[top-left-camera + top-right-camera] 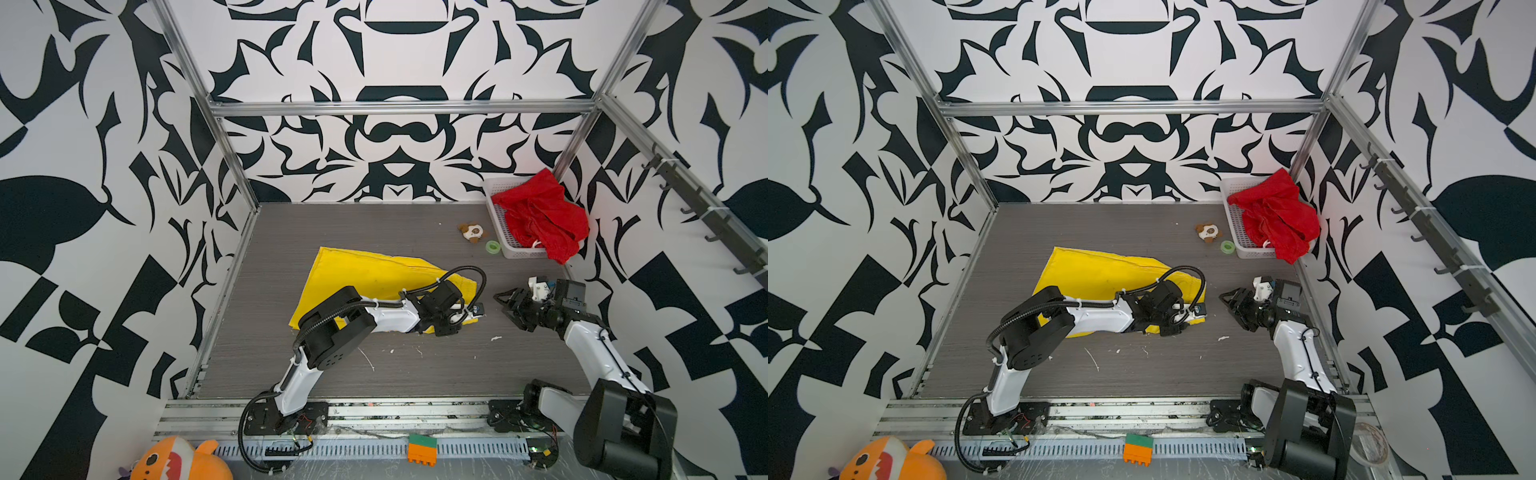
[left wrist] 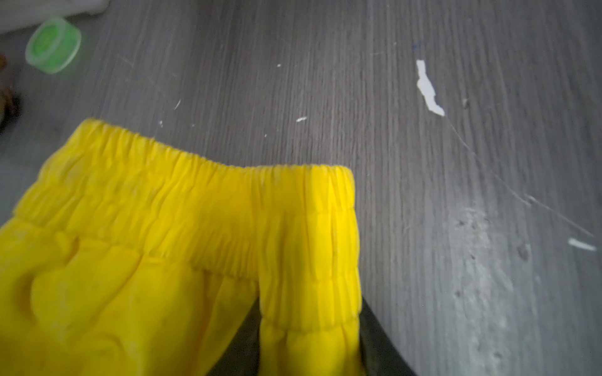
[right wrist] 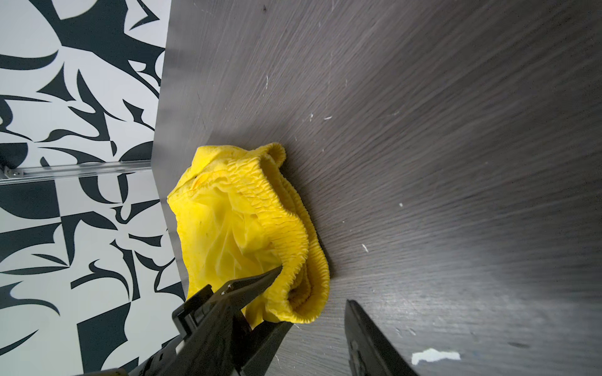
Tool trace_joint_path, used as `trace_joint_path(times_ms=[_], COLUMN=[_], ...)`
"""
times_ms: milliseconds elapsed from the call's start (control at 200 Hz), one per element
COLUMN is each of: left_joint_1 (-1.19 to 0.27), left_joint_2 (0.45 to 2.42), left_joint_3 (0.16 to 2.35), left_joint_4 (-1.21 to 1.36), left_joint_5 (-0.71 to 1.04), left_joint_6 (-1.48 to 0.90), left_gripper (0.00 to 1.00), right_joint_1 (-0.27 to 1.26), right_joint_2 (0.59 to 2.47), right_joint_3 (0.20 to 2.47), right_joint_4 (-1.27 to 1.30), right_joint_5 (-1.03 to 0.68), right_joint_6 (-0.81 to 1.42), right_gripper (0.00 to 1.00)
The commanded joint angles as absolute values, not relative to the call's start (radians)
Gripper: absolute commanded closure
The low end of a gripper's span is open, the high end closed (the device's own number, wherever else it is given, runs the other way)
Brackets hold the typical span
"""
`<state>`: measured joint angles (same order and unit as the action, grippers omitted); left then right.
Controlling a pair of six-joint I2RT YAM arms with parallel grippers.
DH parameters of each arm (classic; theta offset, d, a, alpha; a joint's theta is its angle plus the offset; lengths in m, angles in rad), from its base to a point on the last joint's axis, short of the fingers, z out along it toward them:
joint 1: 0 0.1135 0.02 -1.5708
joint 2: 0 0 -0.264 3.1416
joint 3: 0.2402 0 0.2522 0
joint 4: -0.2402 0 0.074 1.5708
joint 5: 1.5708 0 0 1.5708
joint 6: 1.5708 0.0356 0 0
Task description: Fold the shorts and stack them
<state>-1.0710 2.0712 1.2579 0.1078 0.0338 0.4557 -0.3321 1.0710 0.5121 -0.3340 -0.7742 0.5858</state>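
The yellow shorts (image 1: 374, 274) (image 1: 1100, 270) lie folded over on the middle of the grey table. My left gripper (image 1: 476, 313) (image 1: 1196, 312) sits at their right end. In the left wrist view it (image 2: 309, 351) is shut on a strip of the gathered waistband (image 2: 306, 247). My right gripper (image 1: 503, 301) (image 1: 1227, 299) stands open just right of that corner. In the right wrist view the lifted waistband (image 3: 293, 234) bulges just in front of it (image 3: 322, 328), with bare table between its fingers. The red shorts (image 1: 540, 212) (image 1: 1275, 212) lie crumpled in the white basket (image 1: 500, 226) (image 1: 1235, 222).
A small plush toy (image 1: 472, 232) (image 1: 1208, 232) and a green tape roll (image 1: 493, 246) (image 2: 53, 45) sit left of the basket at the back right. White scraps (image 1: 495, 338) dot the table. An orange shark toy (image 1: 178, 461) and an orange-green block (image 1: 422, 449) lie beyond the front rail.
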Motion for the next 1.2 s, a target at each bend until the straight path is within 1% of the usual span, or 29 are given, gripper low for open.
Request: trace_joint_path(times_ms=[0, 70, 135, 200, 240, 430, 550, 675, 865, 945, 975, 1020, 1055, 1095, 1145, 1195], left_joint_1=[-1.056, -1.036, -1.011, -0.999, -0.998, -0.996, -0.997, -0.996, -0.999, -1.003, -1.002, -1.003, -1.002, -1.002, -1.003, -1.002], left_joint_2=[2.015, 1.986, 1.958, 1.932, 1.919, 1.897, 1.890, 1.894, 1.889, 1.889, 1.888, 1.885, 1.878, 1.869, 1.845, 1.814], left_joint_3=[1.189, 1.153, 1.118, 1.078, 1.060, 1.014, 0.989, 0.992, 1.007, 1.014, 1.014, 1.015, 1.017, 1.018, 1.020, 1.024], left_joint_4=[0.188, 0.267, 0.337, 0.404, 0.433, 0.496, 0.546, 0.540, 0.491, 0.474, 0.469, 0.466, 0.457, 0.444, 0.422, 0.384], left_joint_5=[0.048, 0.094, 0.164, 0.207, 0.216, 0.251, 0.270, 0.284, 0.297, 0.297, 0.292, 0.277, 0.260, 0.238, 0.213, 0.189], left_joint_6=[0.348, 0.276, 0.208, 0.176, 0.173, 0.139, 0.126, 0.133, 0.154, 0.161, 0.163, 0.154, 0.144, 0.132, 0.113, 0.092], left_gripper=[0.70, 0.70, 0.71, 0.72, 0.73, 0.73, 0.73, 0.73, 0.72, 0.70, 0.68, 0.60, 0.51, 0.44, 0.39, 0.36], right_joint_1=[-0.325, -0.322, -0.317, -0.296, -0.276, -0.178, -0.112, -0.062, -0.017, -0.011, -0.011, -0.010, -0.010, -0.010, -0.010, -0.010], right_joint_2=[1.069, 1.100, 1.138, 1.174, 1.187, 1.219, 1.268, 1.334, 1.416, 1.437, 1.443, 1.452, 1.457, 1.464, 1.471, 1.469], right_joint_3=[0.493, 0.500, 0.507, 0.502, 0.496, 0.421, 0.416, 0.400, 0.427, 0.430, 0.428, 0.425, 0.420, 0.415, 0.412, 0.416], right_joint_4=[-0.302, -0.312, -0.307, -0.268, -0.237, 0.088, 0.169, 0.336, 0.396, 0.403, 0.402, 0.402, 0.402, 0.401, 0.379, 0.331], right_joint_5=[-0.843, -0.878, -0.913, -0.950, -0.961, -0.990, -0.970, -0.974, -0.952, -0.941, -0.934, -0.927, -0.927, -0.926, -0.915, -0.901], right_joint_6=[0.626, 0.615, 0.624, 0.662, 0.692, 0.976, 1.044, 1.146, 1.170, 1.167, 1.164, 1.157, 1.152, 1.143, 1.123, 1.084], right_gripper=[0.40, 0.36, 0.30, 0.21, 0.19, 0.17, 0.16, 0.16, 0.16, 0.21, 0.26, 0.39, 0.47, 0.56, 0.69, 0.78])
